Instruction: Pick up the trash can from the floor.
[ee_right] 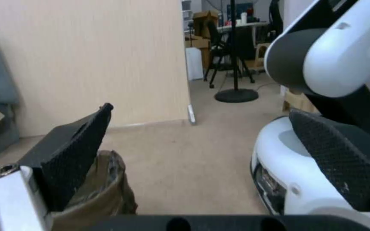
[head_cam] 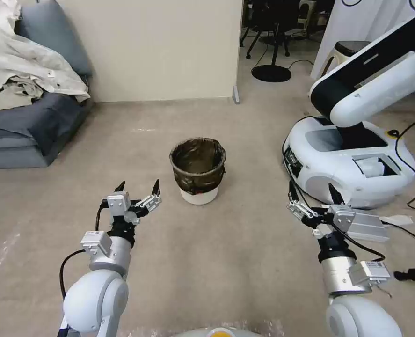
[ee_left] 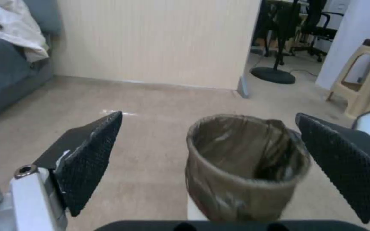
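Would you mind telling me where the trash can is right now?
In the head view the trash can stands upright on the floor, centred ahead of the robot, just beyond the open left claw and left of the large white robot base.

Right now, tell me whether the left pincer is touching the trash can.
Apart. The head view shows bare floor between the open left pincer and the trash can.

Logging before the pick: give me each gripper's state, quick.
Left gripper: open, empty, short of the trash can.
Right gripper: open, empty, off to the can's right.
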